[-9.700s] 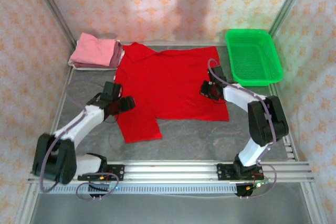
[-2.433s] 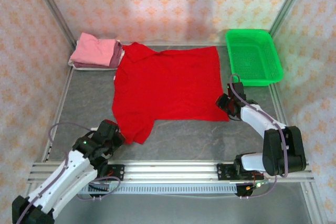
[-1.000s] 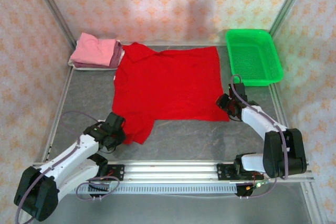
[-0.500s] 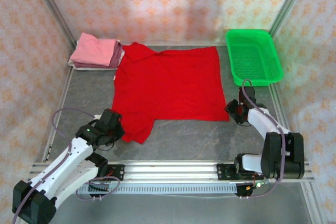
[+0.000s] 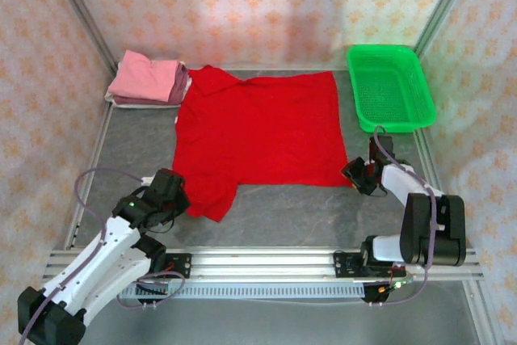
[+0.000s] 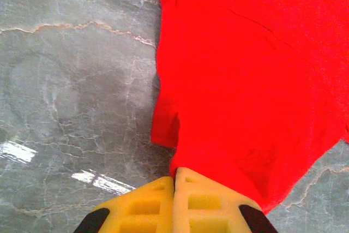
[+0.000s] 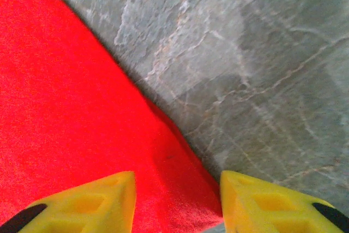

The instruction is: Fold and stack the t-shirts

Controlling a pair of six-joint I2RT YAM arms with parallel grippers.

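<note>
Light's bright and even from overhead, so the red t-shirt (image 5: 258,131) looks oversaturated with hardly any folds showing, just a thin dark shadow under its edge right ahead of the left gripper (image 6: 175,174). White glare streaks sit on the table (image 6: 65,80) to that gripper's left. A soft grey shadow lies ahead-right of the right gripper (image 7: 177,181), and that shot's mushy, with the yellow fingers (image 7: 92,200) fuzziest.
</note>
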